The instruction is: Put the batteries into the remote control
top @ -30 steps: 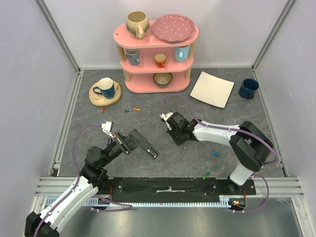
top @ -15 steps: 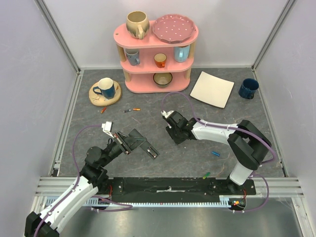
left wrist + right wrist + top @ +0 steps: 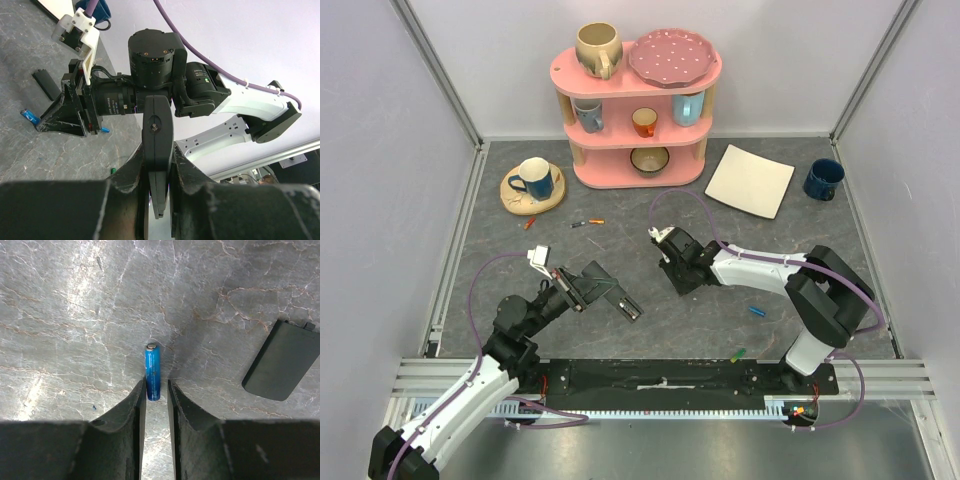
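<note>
The remote control, a slim black bar, is lifted above the table with my left gripper shut on it. In the left wrist view it stands edge-on between the fingers. My right gripper is down at the table's middle. Its jaws stand slightly apart. A blue battery lies on the table with its near end between the tips, against the left finger and with a gap to the right one. More batteries lie apart: blue, green, orange, red.
A black battery cover lies on the table right of the blue battery. At the back stand a pink shelf with cups, a cream square plate, a dark blue mug and a mug on a wooden coaster.
The right wrist has shifted very slightly over the table's middle. The left arm has kept the remote control in the same place.
</note>
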Tool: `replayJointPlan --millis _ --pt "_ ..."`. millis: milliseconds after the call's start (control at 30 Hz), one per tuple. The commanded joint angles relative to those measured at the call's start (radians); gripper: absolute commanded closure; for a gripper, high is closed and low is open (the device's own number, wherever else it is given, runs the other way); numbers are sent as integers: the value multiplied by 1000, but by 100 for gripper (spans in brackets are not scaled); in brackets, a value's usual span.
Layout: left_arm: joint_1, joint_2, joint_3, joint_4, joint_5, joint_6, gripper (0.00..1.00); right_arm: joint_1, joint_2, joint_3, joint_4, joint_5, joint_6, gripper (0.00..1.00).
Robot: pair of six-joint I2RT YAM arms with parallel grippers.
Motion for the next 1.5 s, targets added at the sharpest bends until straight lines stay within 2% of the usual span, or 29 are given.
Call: replayJointPlan --millis 0,200,300,333,367,533,700,767,967,1000,1100,1333,1467 --pt "0 4 -139 57 -4 27 98 -3 11 -13 -66 -5 -14 72" --pt "0 -4 -144 57 -7 27 98 -3 45 20 -105 -25 -22 82" --pt "0 0 -144 62 -7 27 98 -5 56 38 -136 -44 -19 91" --pt "0 2 -144 66 -9 27 98 -5 57 52 -147 -50 -16 99" --pt "-2 10 -144 71 -9 29 98 -5 54 60 -168 -54 -10 100" --pt "0 40 -148 131 -22 14 98 -5 -41 128 -271 -68 9 100" --pt "0 143 -141 281 -29 -14 98 -2 -168 266 -486 -56 1 100" --pt "0 243 -135 353 -15 -25 98 9 -193 339 -559 -61 -12 100" --pt "0 566 -116 661 36 -109 98 51 -288 466 -639 -100 -51 100" --pt "-2 600 -112 747 36 -118 98 54 -292 496 -651 -108 -60 100" --pt "0 706 -90 833 39 -147 98 69 -286 562 -704 -145 -101 100" --pt "-2 781 -56 881 28 -146 98 138 -207 638 -787 -254 -160 100" --pt "-3 798 -50 892 43 -138 98 167 -148 661 -791 -252 -157 100"
